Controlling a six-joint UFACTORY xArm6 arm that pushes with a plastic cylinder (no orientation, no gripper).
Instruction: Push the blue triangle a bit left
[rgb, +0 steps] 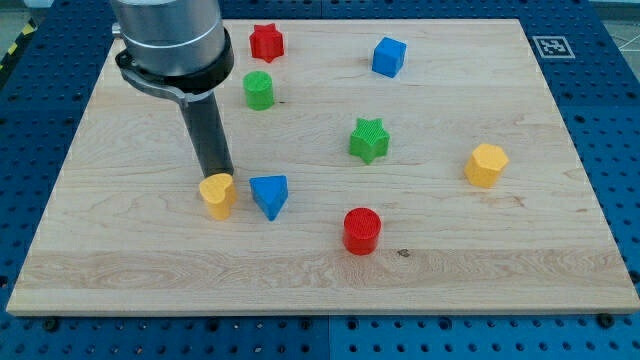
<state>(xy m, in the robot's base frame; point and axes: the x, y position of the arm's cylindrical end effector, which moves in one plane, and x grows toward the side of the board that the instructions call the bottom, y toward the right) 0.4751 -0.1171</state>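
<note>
Camera view shows a wide desk (560, 250) with the blue triangle (269, 194) left of its middle and bare wood further left. The yellow heart (217, 194) sits just beside it, so a leftward push would likely shove both. My tip (222, 178), a bare rod without any pincer, stands behind the heart on the wrong side.

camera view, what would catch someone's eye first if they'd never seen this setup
The big dark rod coming down from the view's top left stands out first, with my tip just behind the yellow block, left of the blue triangle. Then the bright blocks scattered over the pale wooden board: a red star and blue cube near the top, a green star in the middle, a red cylinder lower down.
</note>
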